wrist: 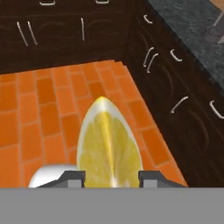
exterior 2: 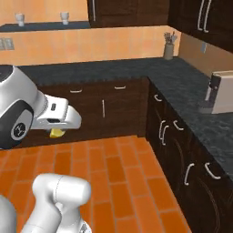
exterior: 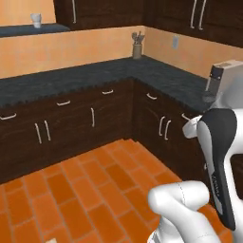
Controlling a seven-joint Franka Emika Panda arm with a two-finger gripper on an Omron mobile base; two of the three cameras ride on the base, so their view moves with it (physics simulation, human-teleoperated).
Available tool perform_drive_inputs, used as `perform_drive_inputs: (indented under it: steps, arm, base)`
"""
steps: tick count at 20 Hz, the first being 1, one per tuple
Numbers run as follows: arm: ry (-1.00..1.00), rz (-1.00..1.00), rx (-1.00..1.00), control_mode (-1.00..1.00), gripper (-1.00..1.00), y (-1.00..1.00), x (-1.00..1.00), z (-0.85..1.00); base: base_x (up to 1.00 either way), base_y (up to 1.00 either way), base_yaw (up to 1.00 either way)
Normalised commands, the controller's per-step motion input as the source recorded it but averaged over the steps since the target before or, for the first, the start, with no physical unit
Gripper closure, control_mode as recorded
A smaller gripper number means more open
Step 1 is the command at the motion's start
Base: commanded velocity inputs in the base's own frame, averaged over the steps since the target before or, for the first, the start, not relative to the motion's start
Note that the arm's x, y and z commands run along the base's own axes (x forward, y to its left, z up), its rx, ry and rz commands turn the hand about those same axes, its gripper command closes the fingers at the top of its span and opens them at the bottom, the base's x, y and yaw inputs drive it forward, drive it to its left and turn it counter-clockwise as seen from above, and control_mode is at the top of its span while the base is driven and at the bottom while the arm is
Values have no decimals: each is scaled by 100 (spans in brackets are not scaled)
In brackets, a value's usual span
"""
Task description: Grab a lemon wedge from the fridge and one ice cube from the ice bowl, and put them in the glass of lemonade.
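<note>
The lemon wedge [wrist: 109,146] sits between my two dark fingertips [wrist: 74,177], its yellow flesh and pale rind facing the hand camera. My gripper [wrist: 111,178] is shut on it, hanging above the orange tiled floor [wrist: 48,100]. From the right base camera the wedge [exterior 2: 56,133] peeks out yellow under my white hand, where the gripper [exterior 2: 57,130] hangs in front of the dark cabinet doors. The fridge, the ice bowl and the glass of lemonade are out of view.
An L-shaped dark counter [exterior 2: 182,86] over dark wooden cabinets [exterior: 71,123] wraps the corner. On its right run stands a coffee machine [exterior 2: 223,93] [exterior: 225,76]. A utensil holder [exterior: 137,47] is in the corner, and white cups [exterior 2: 19,18] are on a high shelf.
</note>
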Motion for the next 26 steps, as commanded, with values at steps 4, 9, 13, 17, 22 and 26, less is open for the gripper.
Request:
perform_drive_inputs:
  steps: [4,9,13,17,22,26]
  arm:
    - [0,0,0,100,100,0,0,0]
    - [0,0,0,100,100,0,0,0]
    - [0,0,0,100,100,0,0,0]
    - [0,0,0,100,100,0,0,0]
    - [0,0,0,100,100,0,0,0]
    - [0,0,0,100,100,0,0,0]
  base:
    - [59,-6,-76]
    - [37,-30,-77]
    - [34,-12,-83]
    - [36,12,-90]
    - [52,32,-85]
    - [98,39,-56]
